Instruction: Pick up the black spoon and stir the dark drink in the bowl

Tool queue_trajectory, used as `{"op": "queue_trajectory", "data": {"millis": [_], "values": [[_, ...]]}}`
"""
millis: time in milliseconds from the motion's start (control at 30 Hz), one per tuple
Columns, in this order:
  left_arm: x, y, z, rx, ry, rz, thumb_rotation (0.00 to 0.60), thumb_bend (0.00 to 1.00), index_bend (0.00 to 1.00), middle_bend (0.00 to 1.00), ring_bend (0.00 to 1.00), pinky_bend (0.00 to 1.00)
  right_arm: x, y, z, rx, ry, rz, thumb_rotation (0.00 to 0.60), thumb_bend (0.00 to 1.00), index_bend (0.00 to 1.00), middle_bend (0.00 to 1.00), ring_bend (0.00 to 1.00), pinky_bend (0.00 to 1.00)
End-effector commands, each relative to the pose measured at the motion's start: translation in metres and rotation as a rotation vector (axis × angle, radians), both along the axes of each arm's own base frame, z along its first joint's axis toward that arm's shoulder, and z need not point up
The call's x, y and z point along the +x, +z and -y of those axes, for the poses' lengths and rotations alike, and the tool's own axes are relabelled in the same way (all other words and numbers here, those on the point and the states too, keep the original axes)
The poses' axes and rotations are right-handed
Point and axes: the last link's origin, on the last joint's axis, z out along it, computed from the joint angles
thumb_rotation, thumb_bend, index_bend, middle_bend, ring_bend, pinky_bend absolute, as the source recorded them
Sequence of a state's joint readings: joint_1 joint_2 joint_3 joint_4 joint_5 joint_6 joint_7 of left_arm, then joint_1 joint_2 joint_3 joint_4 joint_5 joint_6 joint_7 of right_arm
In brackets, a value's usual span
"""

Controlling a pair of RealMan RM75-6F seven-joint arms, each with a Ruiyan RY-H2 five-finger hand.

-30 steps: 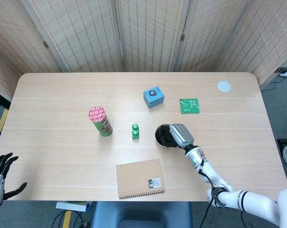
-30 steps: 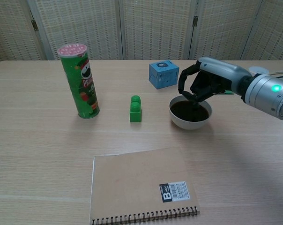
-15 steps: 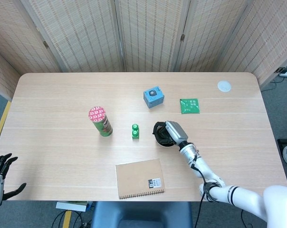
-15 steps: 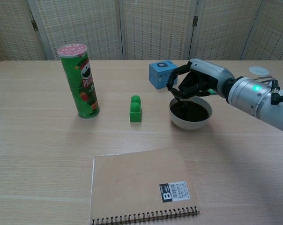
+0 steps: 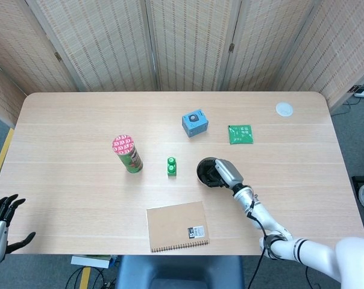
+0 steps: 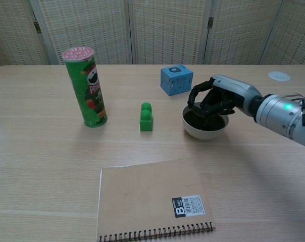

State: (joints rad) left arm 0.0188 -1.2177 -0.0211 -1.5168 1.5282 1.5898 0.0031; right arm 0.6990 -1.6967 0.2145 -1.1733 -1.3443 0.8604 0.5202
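R hand: my right hand (image 6: 216, 101) sits right over the bowl (image 6: 205, 130), fingers curled down into it. I read it as pinching the black spoon (image 6: 207, 117), since a thin dark stem drops from the fingertips into the liquid. Stem is small and dark on dark, so I'm not 100% sure of the grip.
Spoon axis: roughly upright, tip in the dark drink (image 6: 204, 121), top hidden in the fingers. Head view shows only the hand (image 5: 221, 172) covering most of the bowl (image 5: 202, 170); spoon not visible there.
Key relation: spoon directly below the hand, inside the bowl rim, so stirring means small circles w/ the wrist, staying within the rim. My guess: mid-stir, pick-up already done.
L hand: left hand (image 5: 2, 224) far off at the table's near-left corner, fingers spread, holding nothing. R arm is the only one w/ reach.
Nearby: green block (image 6: 146, 117) just left of the bowl, blue box (image 6: 176, 80) behind it, both close but not touching. Chips can (image 6: 85, 86) further left, notebook (image 6: 152, 200) near front edge, green packet (image 5: 240, 133) and a small white disc (image 5: 284, 109) well behind on the right.
In the way: nothing between hand and drink. Risk, as I see it: too wide a sweep nudges the bowl toward the block or slops liquid over the rim.
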Motion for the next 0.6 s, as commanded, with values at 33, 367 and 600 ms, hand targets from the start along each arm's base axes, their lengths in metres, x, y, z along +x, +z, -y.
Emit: {"op": "queue_trajectory", "data": {"millis": [33,367,600], "values": [[0.000,0.000,0.000,-0.001,0.000,-0.001,0.600,0.19,0.22,0.15,0.12,0.18,-0.009,0.004,0.004,-0.012,-0.015,-0.017,0.600,0.41,0.69,0.98,1.00,1.00],[-0.002,0.001,0.000,0.002,0.016,-0.008,0.600,0.19,0.22,0.15,0.12,0.18,-0.002,-0.003,0.028,-0.029,-0.025,-0.020,0.600,0.41,0.69,0.98,1.00,1.00],[-0.005,0.003,0.002,0.006,0.025,-0.010,0.600,0.19,0.22,0.15,0.12,0.18,0.015,-0.018,0.033,-0.014,-0.002,0.007,0.600,0.41,0.69,0.98,1.00,1.00]]}}
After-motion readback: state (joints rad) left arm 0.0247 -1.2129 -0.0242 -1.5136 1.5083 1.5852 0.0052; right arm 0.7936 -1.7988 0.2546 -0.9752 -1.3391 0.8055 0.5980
